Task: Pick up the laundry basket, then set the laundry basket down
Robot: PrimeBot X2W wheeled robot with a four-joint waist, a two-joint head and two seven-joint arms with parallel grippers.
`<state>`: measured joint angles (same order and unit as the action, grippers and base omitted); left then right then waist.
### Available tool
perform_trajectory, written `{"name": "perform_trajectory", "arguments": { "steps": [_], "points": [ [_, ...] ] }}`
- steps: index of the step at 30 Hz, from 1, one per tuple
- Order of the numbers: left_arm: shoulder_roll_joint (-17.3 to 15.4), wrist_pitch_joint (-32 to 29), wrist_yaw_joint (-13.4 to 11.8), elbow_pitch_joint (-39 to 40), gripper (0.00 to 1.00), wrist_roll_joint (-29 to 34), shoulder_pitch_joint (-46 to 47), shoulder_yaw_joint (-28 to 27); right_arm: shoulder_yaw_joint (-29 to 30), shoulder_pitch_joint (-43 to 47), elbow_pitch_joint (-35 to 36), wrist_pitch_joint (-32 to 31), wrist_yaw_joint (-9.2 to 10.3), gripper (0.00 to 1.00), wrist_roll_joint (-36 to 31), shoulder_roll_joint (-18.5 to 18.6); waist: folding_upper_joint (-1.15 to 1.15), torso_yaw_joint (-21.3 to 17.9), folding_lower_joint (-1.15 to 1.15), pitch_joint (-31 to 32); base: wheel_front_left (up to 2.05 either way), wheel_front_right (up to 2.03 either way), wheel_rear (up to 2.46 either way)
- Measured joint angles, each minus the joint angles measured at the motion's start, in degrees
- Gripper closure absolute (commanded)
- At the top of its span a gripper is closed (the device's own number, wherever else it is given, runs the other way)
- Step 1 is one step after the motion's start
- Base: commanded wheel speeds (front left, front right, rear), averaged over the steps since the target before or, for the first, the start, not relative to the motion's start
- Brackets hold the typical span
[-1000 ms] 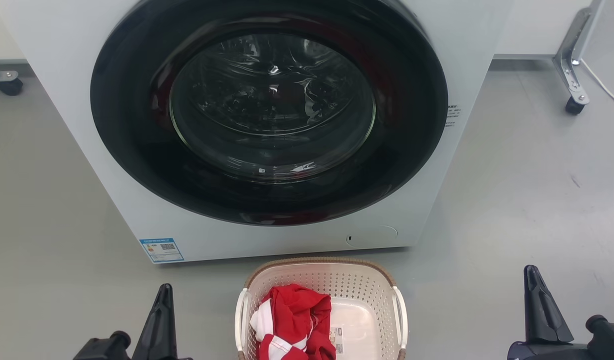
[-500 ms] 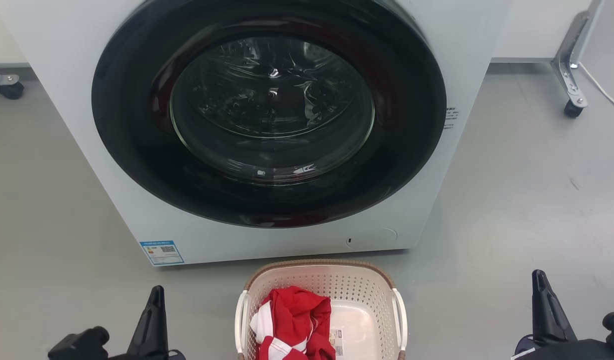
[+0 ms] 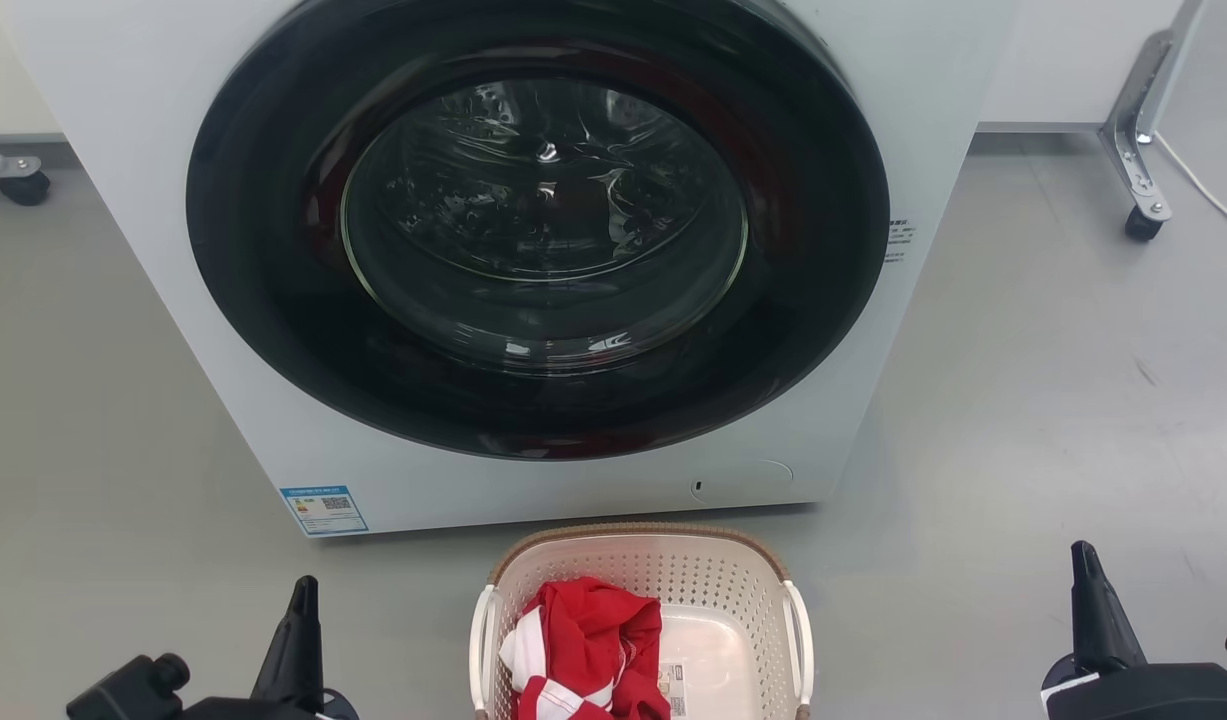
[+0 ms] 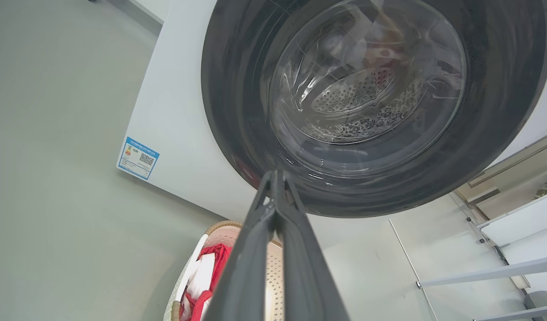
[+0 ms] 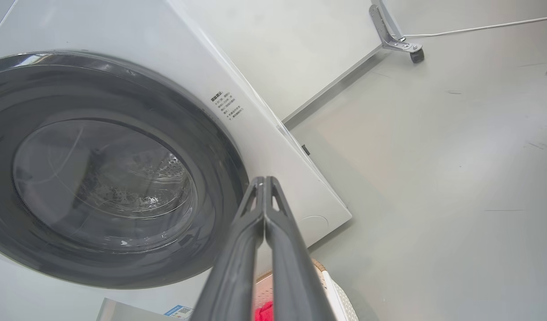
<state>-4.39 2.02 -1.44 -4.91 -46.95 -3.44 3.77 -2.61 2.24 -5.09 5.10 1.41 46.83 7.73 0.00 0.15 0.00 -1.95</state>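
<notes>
The laundry basket (image 3: pixel 713 585), cream-white and perforated with a brown rim and two white side handles, stands on the grey floor just in front of the washer, at the bottom middle of the head view. A red and white garment (image 3: pixel 588 650) lies inside it. My left gripper (image 3: pixel 301 590) is shut and empty, on the floor side well left of the basket. My right gripper (image 3: pixel 1081 558) is shut and empty, far to the basket's right. In the left wrist view the fingertips (image 4: pixel 274 174) meet, with the basket (image 4: pixel 220 229) below them. The right wrist view shows the closed fingertips (image 5: pixel 263 180) and the basket's edge (image 5: pixel 333 285).
A white front-loading washer (image 3: pixel 123 200) with a large dark round door (image 3: pixel 538 225), shut, stands right behind the basket. A blue label (image 3: pixel 324 510) is at its lower left corner. A metal leg on a caster (image 3: pixel 1138 222) and a white cable (image 3: pixel 1208 190) are at the right back.
Both grippers have sunk lower and drifted outward in the head view. The picture has shifted slightly down, so the camera has moved. The basket stays put.
</notes>
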Motion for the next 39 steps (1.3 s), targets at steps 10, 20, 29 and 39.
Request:
{"name": "perform_trajectory", "arguments": {
  "steps": [10,20,29,39],
  "points": [
    [0.36,-1.68,1.47,-2.13,1.00,-7.71,1.16,-1.66,1.87,-1.39,-2.26,-2.09,-1.45,1.00,8.05,-0.93,0.00,-0.03,0.00,0.34,0.00,0.00,0.00],
    [0.71,-3.11,3.05,-4.17,1.00,-15.69,2.54,-3.32,3.67,-2.74,-4.42,-4.11,-3.00,1.00,15.96,-1.89,0.00,-0.06,0.00,0.67,0.00,0.00,0.00],
    [0.90,-4.46,4.05,-5.93,1.00,-22.05,3.72,-4.60,5.13,-3.51,-6.13,-5.71,-3.97,1.00,22.42,-2.55,0.00,-0.08,0.00,0.93,0.00,0.00,0.00],
    [1.29,-6.03,5.88,-8.28,1.00,-31.73,5.69,-6.50,7.31,-5.33,-8.43,-8.16,-5.94,1.00,31.89,-3.69,0.00,-0.11,0.00,1.33,0.00,0.00,0.00]
  ]
}}
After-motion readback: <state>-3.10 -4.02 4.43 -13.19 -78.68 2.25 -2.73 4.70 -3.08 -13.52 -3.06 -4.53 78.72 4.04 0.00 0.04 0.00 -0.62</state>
